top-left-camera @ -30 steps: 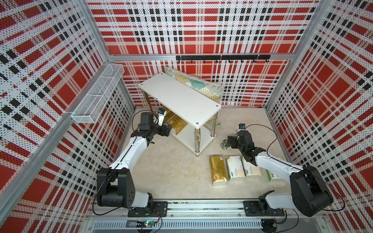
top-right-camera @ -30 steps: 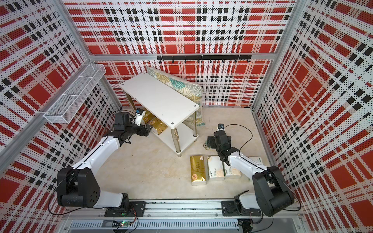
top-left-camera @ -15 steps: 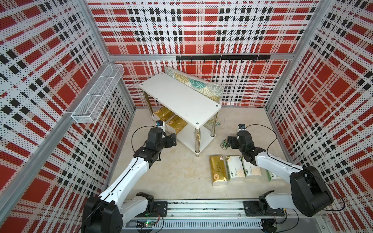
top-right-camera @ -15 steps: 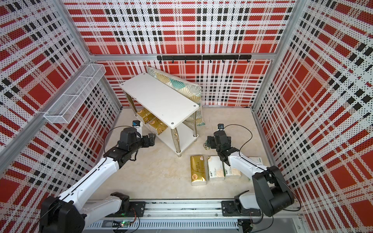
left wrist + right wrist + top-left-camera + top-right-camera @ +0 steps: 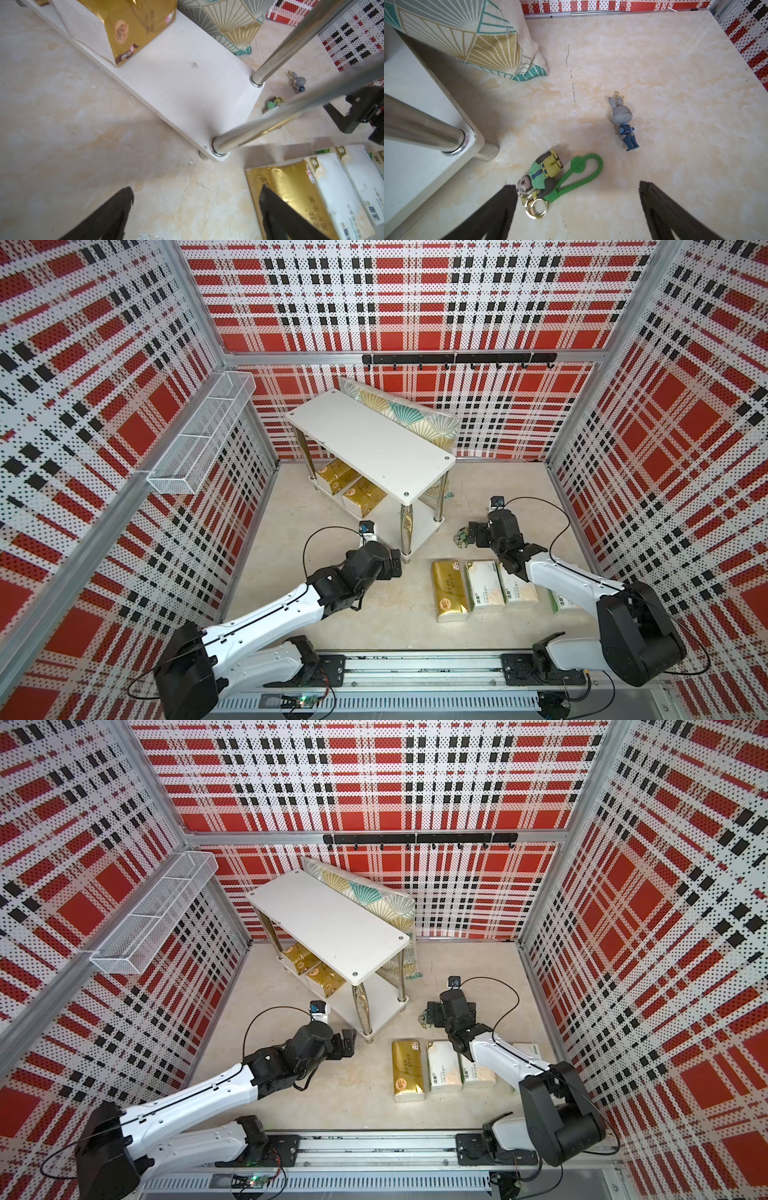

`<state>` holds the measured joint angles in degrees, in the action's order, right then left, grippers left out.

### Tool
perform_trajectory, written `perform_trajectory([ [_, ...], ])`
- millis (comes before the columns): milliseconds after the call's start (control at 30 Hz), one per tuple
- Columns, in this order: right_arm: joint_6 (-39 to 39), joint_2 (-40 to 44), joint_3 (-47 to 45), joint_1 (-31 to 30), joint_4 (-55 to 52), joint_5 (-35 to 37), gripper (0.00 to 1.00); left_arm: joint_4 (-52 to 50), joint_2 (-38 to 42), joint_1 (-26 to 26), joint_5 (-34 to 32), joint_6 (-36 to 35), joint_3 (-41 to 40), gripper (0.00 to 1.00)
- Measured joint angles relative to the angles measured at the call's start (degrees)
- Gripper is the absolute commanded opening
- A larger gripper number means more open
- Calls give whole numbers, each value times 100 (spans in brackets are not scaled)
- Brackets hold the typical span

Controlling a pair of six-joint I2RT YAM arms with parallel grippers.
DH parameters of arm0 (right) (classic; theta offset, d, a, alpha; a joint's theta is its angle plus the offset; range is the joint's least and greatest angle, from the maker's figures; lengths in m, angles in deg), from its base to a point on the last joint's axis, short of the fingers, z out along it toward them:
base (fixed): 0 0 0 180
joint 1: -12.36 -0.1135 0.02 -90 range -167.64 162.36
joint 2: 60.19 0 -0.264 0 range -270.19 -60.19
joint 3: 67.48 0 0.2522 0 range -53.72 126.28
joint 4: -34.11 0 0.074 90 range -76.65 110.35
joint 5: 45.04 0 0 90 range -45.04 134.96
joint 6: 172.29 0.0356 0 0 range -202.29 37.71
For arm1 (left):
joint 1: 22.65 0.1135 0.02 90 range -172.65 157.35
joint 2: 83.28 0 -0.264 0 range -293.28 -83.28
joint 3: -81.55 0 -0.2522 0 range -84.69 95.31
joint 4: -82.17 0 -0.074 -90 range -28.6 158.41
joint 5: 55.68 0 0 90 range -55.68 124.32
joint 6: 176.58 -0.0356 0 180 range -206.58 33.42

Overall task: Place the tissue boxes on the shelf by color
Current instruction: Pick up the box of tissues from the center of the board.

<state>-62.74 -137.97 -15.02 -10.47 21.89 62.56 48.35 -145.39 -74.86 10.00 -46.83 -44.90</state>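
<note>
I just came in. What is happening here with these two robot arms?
Two shiny gold tissue packs sit on the lower board of the white chrome-legged shelf. Another gold pack and three white green-trimmed packs lie on the floor. The left gripper and right gripper are open and empty.

The walls (image 5: 415, 290) were covered in a red, black and white plaid, dotted all over. The shelf (image 5: 374, 448) was finished in plain white boards and mirror-chrome legs (image 5: 406, 526). Shiny gold was seen on the tissue packs on the lower tier (image 5: 337, 475) and on the gold pack (image 5: 449, 589) lying on the beige-marbled table (image 5: 374, 614). The white packs (image 5: 484, 585) beside it were marked with beige patches. The cushion (image 5: 399, 416) was patterned with teal and gold fans. The wire basket (image 5: 199, 435) was painted white and the hook rail (image 5: 457, 358) black. The grey rabbit keychain (image 5: 623, 120) was dressed in blue and the sloth keychain (image 5: 542, 176) in green.
</note>
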Motion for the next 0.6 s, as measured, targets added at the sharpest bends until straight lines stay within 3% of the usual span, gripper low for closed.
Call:
perform_trajectory([
  [267, 50, 0, 4, 0, -173, 17, 100, -52, -901, -1161, -343, 850, 120, 99],
  [600, 44, -2, 111, 2, -251, 68, 100, -361, -2041, -2142, -925, 1766, 1248, 99],
])
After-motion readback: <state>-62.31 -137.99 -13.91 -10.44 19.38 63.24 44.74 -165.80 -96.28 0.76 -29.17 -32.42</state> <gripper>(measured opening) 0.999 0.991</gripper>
